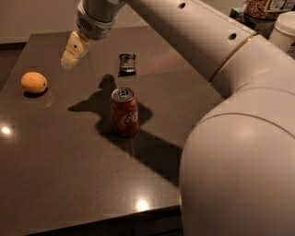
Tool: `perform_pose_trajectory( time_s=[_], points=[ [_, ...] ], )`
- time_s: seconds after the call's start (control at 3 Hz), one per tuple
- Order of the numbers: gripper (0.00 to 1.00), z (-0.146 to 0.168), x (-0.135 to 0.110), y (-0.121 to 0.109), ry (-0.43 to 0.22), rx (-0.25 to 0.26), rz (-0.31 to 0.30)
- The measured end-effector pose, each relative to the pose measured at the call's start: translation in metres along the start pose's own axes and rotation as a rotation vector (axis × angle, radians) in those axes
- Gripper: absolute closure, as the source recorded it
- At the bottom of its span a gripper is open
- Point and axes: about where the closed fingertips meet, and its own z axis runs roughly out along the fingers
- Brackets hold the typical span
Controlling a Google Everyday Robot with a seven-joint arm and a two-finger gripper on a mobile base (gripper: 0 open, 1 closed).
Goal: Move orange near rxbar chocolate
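Note:
The orange [34, 82] lies on the dark table at the far left. The rxbar chocolate [127, 64], a flat dark bar, lies near the table's far middle. My gripper [73, 51] hangs in the air above the table between the two, right of and above the orange, left of the bar. It holds nothing.
A red soda can [124, 112] stands upright in the middle of the table [69, 170], in front of the bar. My white arm fills the right side and casts a shadow around the can. Containers stand at the top right corner [276, 14].

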Motion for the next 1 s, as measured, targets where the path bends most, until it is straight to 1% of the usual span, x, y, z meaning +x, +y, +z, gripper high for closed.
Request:
perform_pose_trajectory(
  time_s=[0.33, 0.67, 1.0],
  points=[
    [0.0, 0.035, -0.013, 0.012, 0.006, -0.05, -0.017],
    [0.0, 0.063, -0.022, 0.028, 0.017, -0.092, -0.047],
    [0.0, 0.093, -0.033, 0.045, 0.035, -0.129, -0.093]
  ],
)
